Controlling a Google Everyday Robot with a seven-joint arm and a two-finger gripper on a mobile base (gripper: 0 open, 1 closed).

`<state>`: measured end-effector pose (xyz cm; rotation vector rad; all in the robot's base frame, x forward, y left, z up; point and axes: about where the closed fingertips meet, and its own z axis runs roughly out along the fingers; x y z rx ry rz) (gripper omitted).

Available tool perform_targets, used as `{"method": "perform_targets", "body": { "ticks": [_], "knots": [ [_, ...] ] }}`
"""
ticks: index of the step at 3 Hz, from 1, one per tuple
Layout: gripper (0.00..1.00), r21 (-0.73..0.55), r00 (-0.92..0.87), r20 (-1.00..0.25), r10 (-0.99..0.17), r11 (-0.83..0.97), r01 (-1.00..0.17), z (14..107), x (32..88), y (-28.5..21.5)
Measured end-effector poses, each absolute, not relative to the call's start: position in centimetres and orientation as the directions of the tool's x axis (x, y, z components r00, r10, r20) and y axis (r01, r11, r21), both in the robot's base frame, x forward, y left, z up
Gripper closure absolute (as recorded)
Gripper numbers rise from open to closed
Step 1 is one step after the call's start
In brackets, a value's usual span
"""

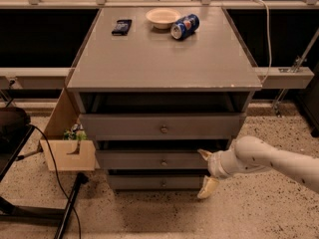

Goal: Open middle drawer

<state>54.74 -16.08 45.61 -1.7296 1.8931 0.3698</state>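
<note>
The middle drawer (149, 160) is the central grey front of three, with a small round metal knob (163, 162); it looks nearly flush with the cabinet. The top drawer (124, 126) is above it and the bottom drawer (144, 182) below. My gripper (205, 171) comes in from the right on a white arm (269, 159). It is open, with one fingertip (204, 154) high and one (207, 188) low, in front of the right end of the middle drawer. It sits to the right of the knob and holds nothing.
On the cabinet top (164, 59) lie a white bowl (162, 17), a tipped blue can (185, 26) and a black device (121, 27). A cardboard box (67, 151) stands left of the cabinet, with a black cable (50, 158) and stand on the floor.
</note>
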Motion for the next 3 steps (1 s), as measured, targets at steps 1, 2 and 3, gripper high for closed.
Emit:
{"method": "perform_targets", "body": {
  "ticks": [1,2,3],
  "knots": [
    [0.0,-0.155,-0.001,-0.54,-0.842,0.101,-0.983,44.1,56.3,-15.1],
    [0.0,-0.162,0.019,-0.523,-0.852,0.077,-0.984,43.5,57.3,-14.5],
    [0.0,-0.173,0.038,-0.516,-0.856,0.061,-0.983,43.1,58.2,-14.3]
  ]
}}
